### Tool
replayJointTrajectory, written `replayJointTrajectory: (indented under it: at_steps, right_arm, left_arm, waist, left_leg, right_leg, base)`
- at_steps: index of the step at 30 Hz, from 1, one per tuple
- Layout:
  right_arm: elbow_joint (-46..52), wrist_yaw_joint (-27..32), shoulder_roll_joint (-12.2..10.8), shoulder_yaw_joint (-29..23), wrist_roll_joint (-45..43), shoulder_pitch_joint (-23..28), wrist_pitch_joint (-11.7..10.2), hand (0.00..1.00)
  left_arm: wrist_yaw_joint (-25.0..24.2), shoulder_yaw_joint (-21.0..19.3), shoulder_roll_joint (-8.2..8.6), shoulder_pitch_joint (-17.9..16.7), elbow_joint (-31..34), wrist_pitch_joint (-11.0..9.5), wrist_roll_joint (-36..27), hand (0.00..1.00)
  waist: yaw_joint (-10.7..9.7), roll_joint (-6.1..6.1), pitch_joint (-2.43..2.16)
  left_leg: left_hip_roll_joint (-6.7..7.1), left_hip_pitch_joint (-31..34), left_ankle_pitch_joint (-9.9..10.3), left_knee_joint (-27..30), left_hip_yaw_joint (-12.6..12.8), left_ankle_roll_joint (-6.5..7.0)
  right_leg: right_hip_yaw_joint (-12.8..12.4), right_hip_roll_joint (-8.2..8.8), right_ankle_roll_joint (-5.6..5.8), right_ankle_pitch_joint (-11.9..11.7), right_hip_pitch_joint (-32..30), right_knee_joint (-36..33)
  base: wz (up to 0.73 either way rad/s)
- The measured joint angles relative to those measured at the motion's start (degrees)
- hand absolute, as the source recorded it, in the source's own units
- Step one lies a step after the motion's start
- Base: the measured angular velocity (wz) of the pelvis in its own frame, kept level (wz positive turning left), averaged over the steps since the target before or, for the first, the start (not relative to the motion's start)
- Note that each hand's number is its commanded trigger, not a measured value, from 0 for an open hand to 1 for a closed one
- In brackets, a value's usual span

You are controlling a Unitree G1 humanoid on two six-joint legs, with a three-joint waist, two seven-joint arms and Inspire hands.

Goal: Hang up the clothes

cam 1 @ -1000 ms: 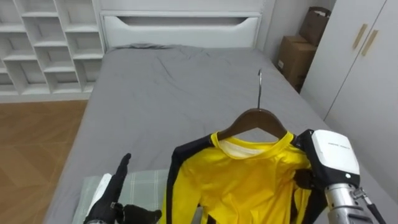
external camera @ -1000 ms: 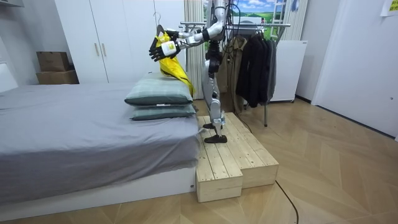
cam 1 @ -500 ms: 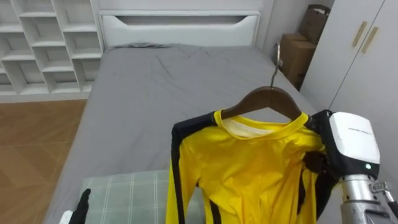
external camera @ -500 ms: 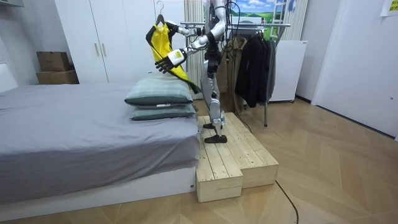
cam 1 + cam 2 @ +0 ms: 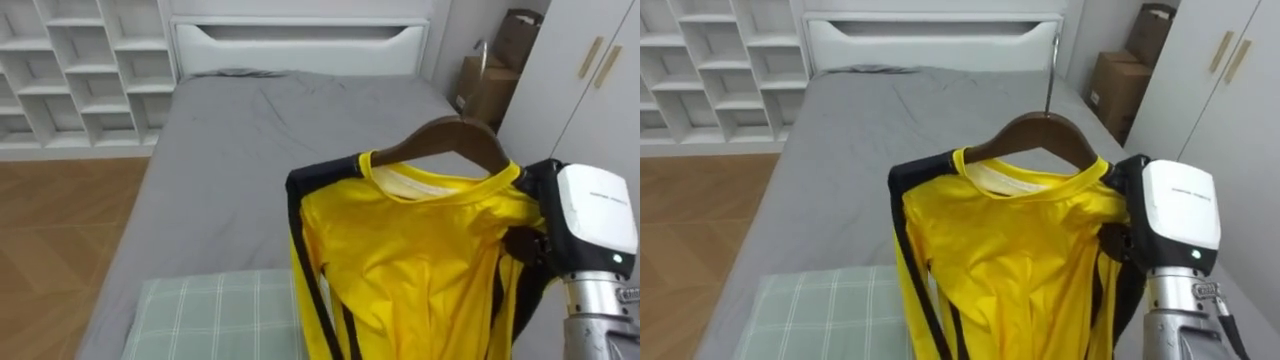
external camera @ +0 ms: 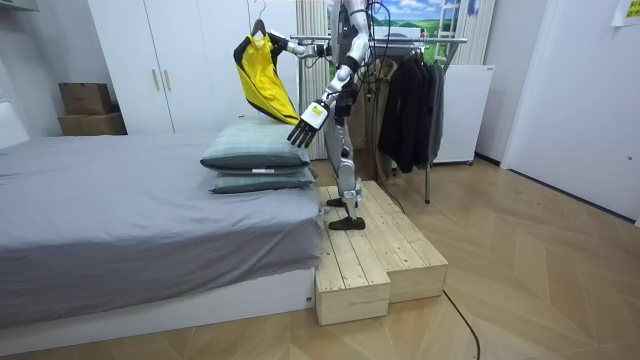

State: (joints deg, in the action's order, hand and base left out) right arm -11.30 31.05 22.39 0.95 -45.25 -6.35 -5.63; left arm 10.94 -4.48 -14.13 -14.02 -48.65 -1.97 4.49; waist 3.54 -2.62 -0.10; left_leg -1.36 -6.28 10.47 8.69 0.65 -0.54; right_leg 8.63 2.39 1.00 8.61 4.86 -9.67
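A yellow shirt (image 5: 420,260) with black side stripes hangs on a brown wooden hanger (image 5: 452,134) with a metal hook. My right hand (image 5: 522,248) is shut on the hanger's right shoulder through the cloth and holds it up in front of me. Part of that hand is hidden behind the shirt. In the room view the shirt (image 6: 258,70) is raised above the pillows, and my left hand (image 6: 308,118) hangs lower with straight, spread fingers and holds nothing. I stand on a wooden platform (image 6: 375,250) at the bed's end.
A grey bed (image 5: 250,140) stretches ahead, with green checked pillows (image 5: 210,315) just below the shirt. White shelves (image 5: 70,70) stand at the far left, cardboard boxes (image 5: 490,85) and a white wardrobe (image 5: 590,90) to the right. A clothes rack (image 6: 420,40) with dark garments (image 6: 410,100) stands behind me.
My right hand has lifted the hanger and shirt higher. My left hand has dropped away from the shirt, down near the pillows.
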Motion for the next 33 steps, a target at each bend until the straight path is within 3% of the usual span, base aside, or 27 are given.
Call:
replayJointTrajectory:
  at_steps: [12,20,33]
  right_arm:
    - [3.8,-1.6,0.0,-0.1,0.3,2.1,-0.5,1.00]
    - [8.3,-3.7,-0.3,-0.1,0.3,3.5,0.1,1.00]
    - [10.4,-6.2,-0.3,-0.1,0.3,4.5,0.3,1.00]
  left_arm:
    - [-0.4,0.2,0.03,-1.4,-13.3,1.4,0.1,0.00]
    - [-0.6,0.1,0.23,-1.2,-15.5,3.3,0.3,0.00]
    - [-1.6,0.2,1.06,0.1,-15.4,3.6,0.2,0.00]
  waist:
    - [-0.1,-0.70,-0.34]
    - [-0.1,-0.46,-0.19]
    - [-0.4,-0.20,-0.05]
  left_leg:
    - [-0.02,0.2,0.0,-0.4,0.9,0.00]
    - [-0.03,0.2,0.0,-0.4,0.9,0.01]
    - [-0.03,0.7,0.1,-0.2,0.9,0.07]
  right_leg:
    - [-0.6,-0.03,0.02,0.0,-0.8,-0.2]
    - [-0.6,-0.02,0.01,0.0,-0.8,-0.3]
    - [-0.5,0.01,0.02,0.0,-1.0,-0.2]
  base:
    - [-0.03]
    - [0.00]
    - [0.00]
